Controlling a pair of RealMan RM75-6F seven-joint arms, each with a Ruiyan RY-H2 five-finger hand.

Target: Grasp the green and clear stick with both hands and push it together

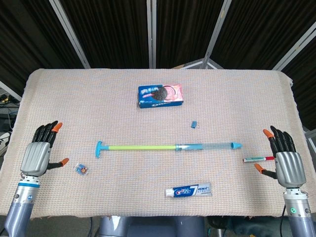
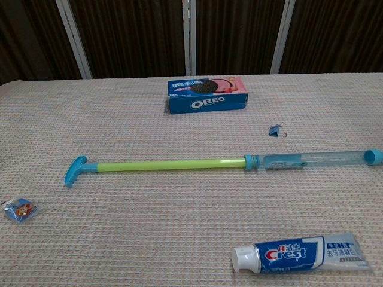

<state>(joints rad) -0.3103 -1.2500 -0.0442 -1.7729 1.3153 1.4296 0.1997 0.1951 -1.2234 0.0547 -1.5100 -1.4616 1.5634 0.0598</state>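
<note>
The green and clear stick lay fully extended across the middle of the tabletop, running left to right. Its blue T-handle sat at the robot's left end, the green rod filled the left half, and the clear tube with its blue cap reached toward the right.

Neither hand had touched it. The left hand rested at the left edge of the tabletop, fingers spread and holding nothing, well apart from the T-handle. The right hand rested at the right edge, also spread and empty, nearer to the blue cap than the left was to the handle. The chest view showed neither hand.

The step in hand looked like the approach. To do it well, each hand should probably travel inward along the stick's line, the left closing around the green rod just beside the T-handle and the right around the clear tube near the cap. Both grips would need to be firm before any push, and the push should run straight along the axis so the rod slides in rather than jams.

A red and white pen lay just beside the right hand, and a small blue wrapper near the left; both could be knocked. The Oreo box, binder clip and toothpaste tube lay clear of the path.
</note>
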